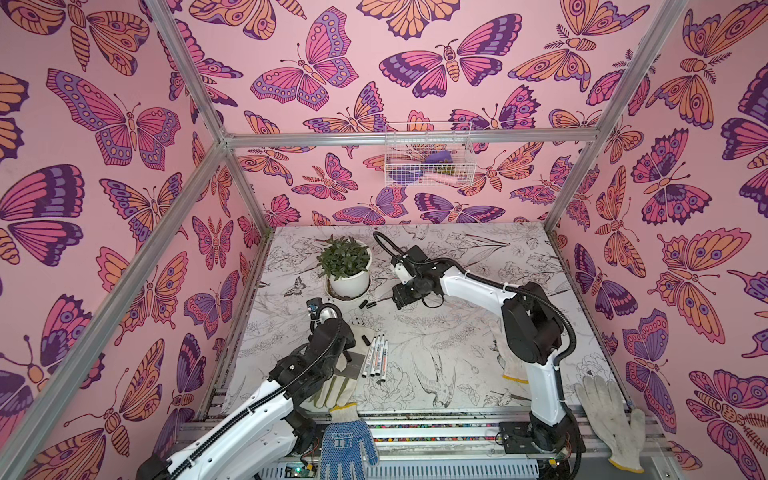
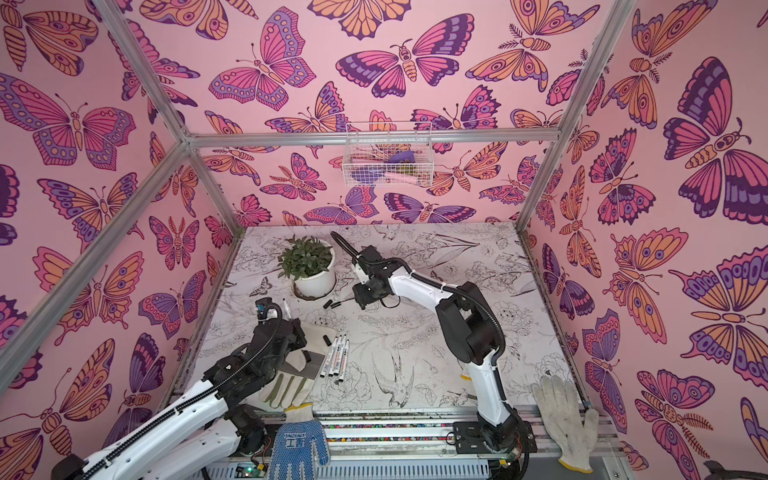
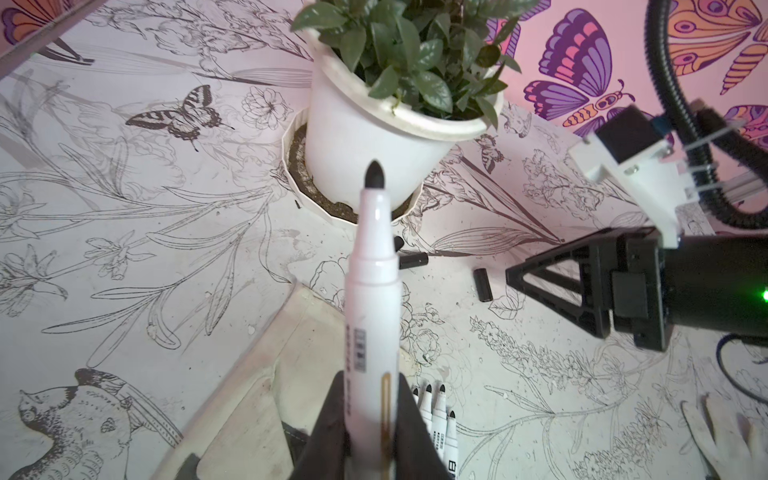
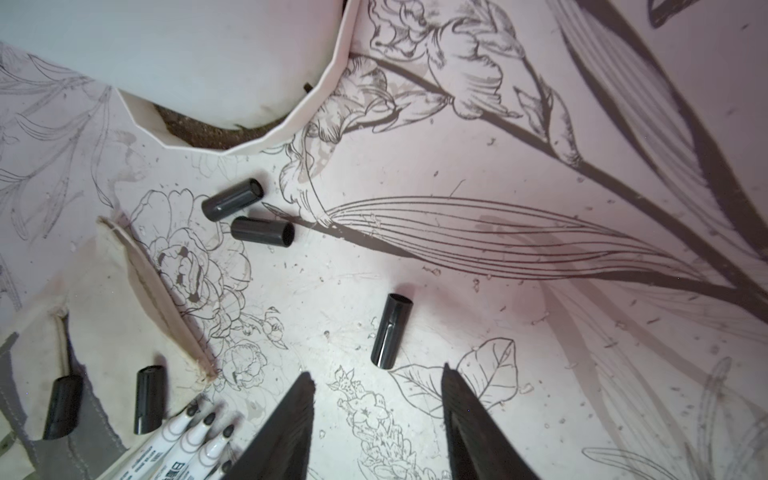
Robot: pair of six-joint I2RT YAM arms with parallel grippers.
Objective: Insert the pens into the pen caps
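- Pen (image 3: 374,291), white and uncapped: clamped in the left gripper (image 3: 371,399), whose jaws are closed on its barrel. Its dark tip points toward the plant pot (image 3: 353,145).
- Right gripper (image 4: 377,370): jaws spread wide, holding nothing, above a lone cap (image 4: 390,330) lying near the middle of the table (image 4: 540,374).
- Two more caps (image 4: 232,199) lie side by side just before the pot's saucer (image 4: 328,79).
- Last two caps (image 4: 148,399) rest on a beige glove (image 4: 104,299) toward the table's front left corner.
- Four other pens (image 1: 374,357) lie side by side just beside that glove, tips toward the back edge.
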